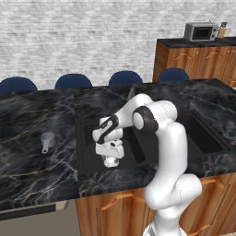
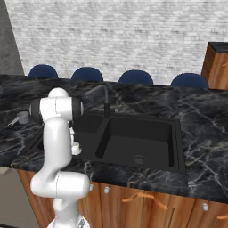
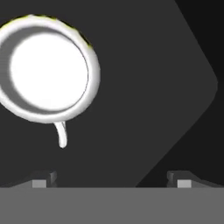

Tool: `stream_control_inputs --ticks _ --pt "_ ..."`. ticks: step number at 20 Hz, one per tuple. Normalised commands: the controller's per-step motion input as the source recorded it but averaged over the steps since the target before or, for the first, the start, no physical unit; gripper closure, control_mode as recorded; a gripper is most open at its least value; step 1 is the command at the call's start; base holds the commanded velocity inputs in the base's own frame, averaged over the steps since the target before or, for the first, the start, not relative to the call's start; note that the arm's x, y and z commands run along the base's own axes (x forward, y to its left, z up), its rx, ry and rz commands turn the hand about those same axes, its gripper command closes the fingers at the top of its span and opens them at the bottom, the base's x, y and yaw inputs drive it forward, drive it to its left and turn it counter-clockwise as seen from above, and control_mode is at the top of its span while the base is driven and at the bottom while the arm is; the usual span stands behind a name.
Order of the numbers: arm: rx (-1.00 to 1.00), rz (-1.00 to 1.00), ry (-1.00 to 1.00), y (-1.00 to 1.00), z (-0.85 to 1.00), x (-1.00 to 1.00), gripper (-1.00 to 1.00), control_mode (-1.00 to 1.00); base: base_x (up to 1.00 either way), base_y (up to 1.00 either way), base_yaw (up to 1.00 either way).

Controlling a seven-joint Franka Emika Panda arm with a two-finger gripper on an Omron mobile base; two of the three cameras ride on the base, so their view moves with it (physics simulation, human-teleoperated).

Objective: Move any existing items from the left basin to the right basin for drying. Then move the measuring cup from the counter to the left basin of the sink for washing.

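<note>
Hand view, open pincer (image 3: 111, 179), white cup (image 3: 48, 72)

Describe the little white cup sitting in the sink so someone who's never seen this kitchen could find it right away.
Find the black double sink set in the marble counter, then look in its left basin. On the basin floor, under the open gripper, sits a small round white cup. Unlike the grey measuring cup on the counter, it has no long straight handle.

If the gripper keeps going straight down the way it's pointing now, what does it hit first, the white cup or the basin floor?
Most likely the bare floor of the left basin. In the hand view the open gripper points beside the white cup, which sits off to one side, so it would probably miss it, though depth is hard to judge.
</note>
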Motion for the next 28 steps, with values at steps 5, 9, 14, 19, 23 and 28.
stream_control_inputs --ticks 5,9,14,19,23,28 --pt "0.00 0.00 0.00 0.10 -0.23 0.17 -1.00 -1.00 0.00 0.00 0.00" --pt "0.00 0.00 0.00 0.08 -0.26 0.09 -1.00 -1.00 0.00 0.00 0.00" --pt "0.00 0.00 0.00 0.04 -0.26 0.16 -1.00 -1.00 0.00 0.00 0.00" --pt "0.00 0.00 0.00 0.01 -0.26 0.19 -1.00 -1.00 0.00 0.00 0.00" --pt "0.00 0.00 0.00 0.01 -0.22 0.20 -1.00 -1.00 0.00 0.00 0.00" --pt "0.00 0.00 0.00 0.03 -0.19 0.16 -1.00 -1.00 0.00 0.00 0.00"
